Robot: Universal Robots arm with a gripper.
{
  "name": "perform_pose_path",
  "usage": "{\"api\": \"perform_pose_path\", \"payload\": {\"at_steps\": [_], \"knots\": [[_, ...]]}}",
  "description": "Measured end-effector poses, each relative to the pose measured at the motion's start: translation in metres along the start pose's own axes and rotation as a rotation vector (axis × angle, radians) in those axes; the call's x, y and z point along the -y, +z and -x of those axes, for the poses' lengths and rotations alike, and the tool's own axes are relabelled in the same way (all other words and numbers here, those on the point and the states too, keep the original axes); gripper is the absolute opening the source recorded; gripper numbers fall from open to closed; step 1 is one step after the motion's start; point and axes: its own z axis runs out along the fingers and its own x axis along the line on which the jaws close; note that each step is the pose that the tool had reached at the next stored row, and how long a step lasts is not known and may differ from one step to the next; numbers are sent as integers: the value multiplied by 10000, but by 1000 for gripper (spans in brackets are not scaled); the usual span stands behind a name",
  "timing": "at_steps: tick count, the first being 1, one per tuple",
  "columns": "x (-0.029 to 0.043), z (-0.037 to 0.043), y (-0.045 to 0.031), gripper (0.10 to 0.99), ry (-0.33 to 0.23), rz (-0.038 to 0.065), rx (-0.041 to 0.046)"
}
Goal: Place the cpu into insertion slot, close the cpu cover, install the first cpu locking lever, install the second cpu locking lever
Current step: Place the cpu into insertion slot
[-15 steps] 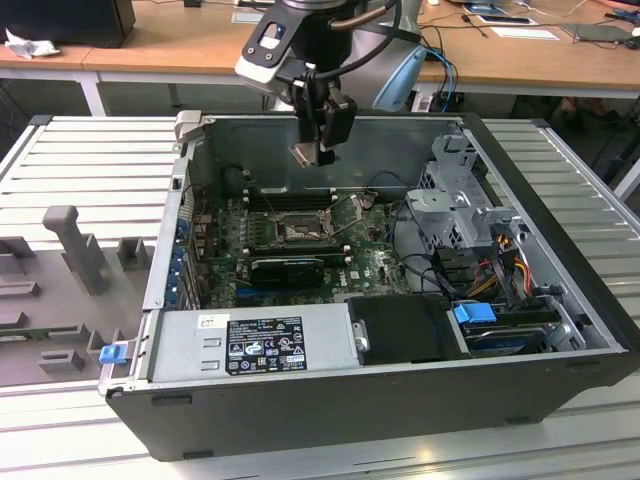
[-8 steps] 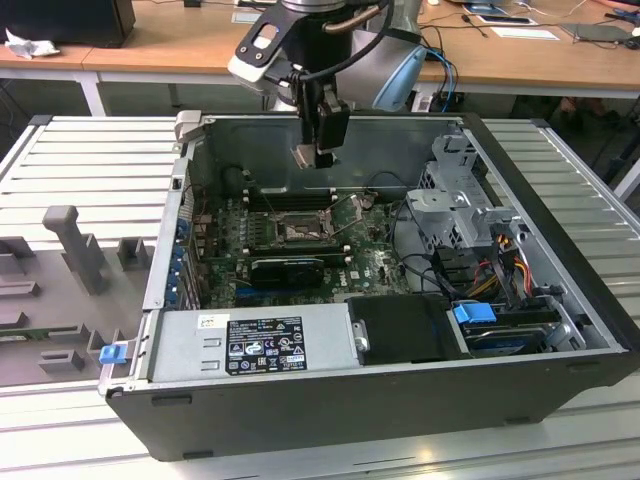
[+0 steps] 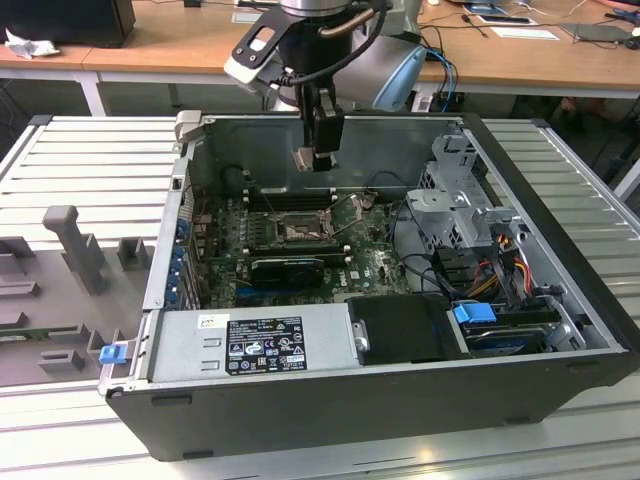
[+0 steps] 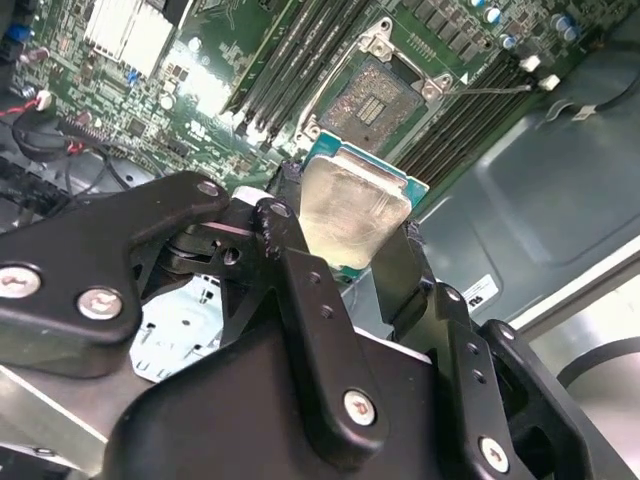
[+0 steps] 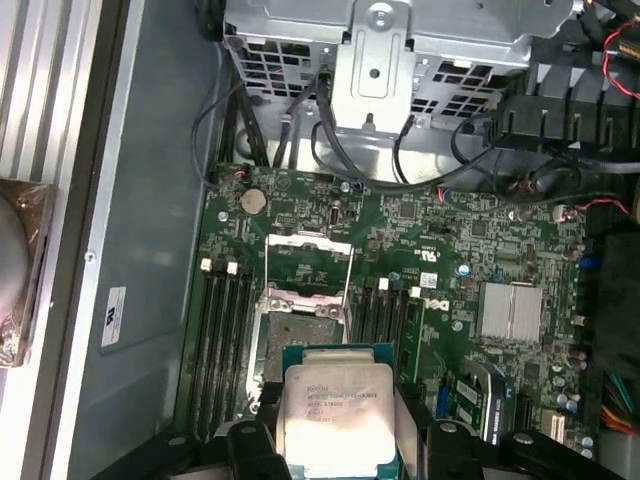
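My gripper (image 3: 318, 152) hangs inside the open computer case, shut on the cpu (image 3: 305, 158), a pale square plate clamped by its edges between the black fingers (image 4: 300, 290). In both wrist views the cpu (image 4: 355, 215) (image 5: 335, 415) is held above the green motherboard (image 5: 450, 240), apart from it and just off the insertion slot (image 5: 300, 325). The insertion slot (image 4: 372, 100) (image 3: 297, 229) lies bare, its dark centre exposed. The cpu cover (image 5: 310, 262) stands flipped open on the slot's far side.
Long black RAM slots (image 5: 222, 340) flank the slot on both sides. A silver heat sink (image 5: 510, 310), a metal drive cage (image 3: 460, 190), a power supply (image 3: 260, 342) and loose cables (image 3: 420, 250) crowd the case. Grey fixtures (image 3: 75, 250) stand at the exterior view's left.
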Motion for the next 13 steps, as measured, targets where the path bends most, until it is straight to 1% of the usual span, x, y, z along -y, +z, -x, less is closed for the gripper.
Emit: {"api": "perform_pose_path", "payload": {"at_steps": [3, 5, 7, 9, 10, 13], "knots": [[2, 1, 20, 525, 185, 5, 15], [7, 1, 51, 525, 288, 6, 26], [14, 2, 113, 525, 436, 9, 39], [18, 2, 151, 525, 732, 15, 65], [19, 3, 172, 525, 973, 20, 86], [22, 3, 198, 525, 1266, 25, 114]]}}
